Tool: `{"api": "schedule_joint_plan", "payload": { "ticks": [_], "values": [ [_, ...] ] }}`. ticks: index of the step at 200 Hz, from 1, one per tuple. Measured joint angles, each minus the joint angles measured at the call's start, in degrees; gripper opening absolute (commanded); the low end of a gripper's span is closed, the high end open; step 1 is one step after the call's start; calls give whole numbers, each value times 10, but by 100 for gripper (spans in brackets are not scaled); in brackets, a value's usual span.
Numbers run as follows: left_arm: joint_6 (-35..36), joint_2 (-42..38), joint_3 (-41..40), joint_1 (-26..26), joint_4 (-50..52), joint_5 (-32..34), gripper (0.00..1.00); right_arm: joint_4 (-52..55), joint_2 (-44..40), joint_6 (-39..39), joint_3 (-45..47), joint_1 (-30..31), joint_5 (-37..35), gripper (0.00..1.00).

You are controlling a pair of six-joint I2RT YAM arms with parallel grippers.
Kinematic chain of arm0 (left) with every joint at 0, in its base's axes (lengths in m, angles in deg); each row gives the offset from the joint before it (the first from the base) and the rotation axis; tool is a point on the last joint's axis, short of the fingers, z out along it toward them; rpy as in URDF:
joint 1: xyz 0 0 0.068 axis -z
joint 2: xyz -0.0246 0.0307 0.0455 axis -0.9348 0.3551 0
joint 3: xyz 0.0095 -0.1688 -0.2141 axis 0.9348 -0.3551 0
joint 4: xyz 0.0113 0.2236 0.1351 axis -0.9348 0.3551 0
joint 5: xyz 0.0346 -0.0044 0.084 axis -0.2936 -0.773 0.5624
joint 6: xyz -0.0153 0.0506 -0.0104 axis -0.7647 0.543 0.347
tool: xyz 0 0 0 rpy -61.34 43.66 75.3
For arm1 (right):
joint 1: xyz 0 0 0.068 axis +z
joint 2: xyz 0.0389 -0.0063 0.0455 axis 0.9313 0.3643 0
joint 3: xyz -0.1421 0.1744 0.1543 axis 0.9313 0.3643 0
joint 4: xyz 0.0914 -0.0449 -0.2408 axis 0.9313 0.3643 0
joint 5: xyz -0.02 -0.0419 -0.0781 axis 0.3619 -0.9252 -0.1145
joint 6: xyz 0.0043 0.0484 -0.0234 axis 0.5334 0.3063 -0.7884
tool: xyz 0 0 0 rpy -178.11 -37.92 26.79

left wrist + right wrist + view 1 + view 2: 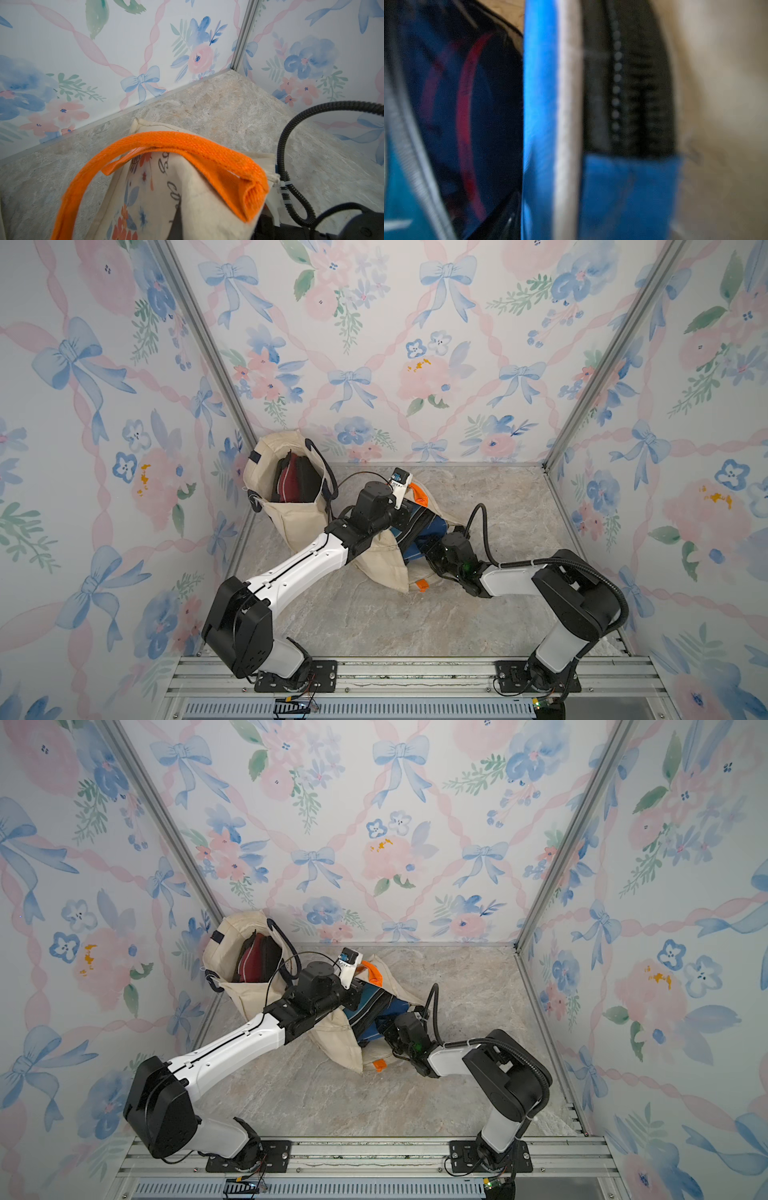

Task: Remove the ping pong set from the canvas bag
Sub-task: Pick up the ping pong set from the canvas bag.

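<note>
Marble tabletop (415, 622), canvas bag (386, 566), cream tote (299, 518)

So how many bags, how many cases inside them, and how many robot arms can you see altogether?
Canvas bags: 2 (cream canvas bag with navy handles; cream canvas bag with orange handles)
Zipped cases in them: 2 (red-and-black zipped case; blue zipped case)
Robot arms: 2 (left arm; right arm)
Total: 6

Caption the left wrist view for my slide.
Orange strap arches over a flower-printed canvas bag on the marbled tabletop, a black ribbed cable beside it, floral walls behind.
</note>
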Motion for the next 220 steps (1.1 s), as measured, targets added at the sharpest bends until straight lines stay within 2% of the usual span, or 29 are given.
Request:
{"api": "schedule_joint_plan", "payload": {
  "ticks": [74, 139, 180, 220],
  "values": [
    [-2, 0, -1, 0, -3, 11, 0, -7, -14, -8, 0, 7, -32, 30],
    [-2, 0, -1, 4, -21, 44, 0, 105, -105, -56, 9, 15, -69, 23],
    [-11, 1, -1, 2, -18, 68, 0, 223, -191, -129, -4, 36, -119, 22],
    [-24, 13, -1, -13, -19, 79, 0, 296, -234, -209, -39, 52, -156, 19]
  ]
}}
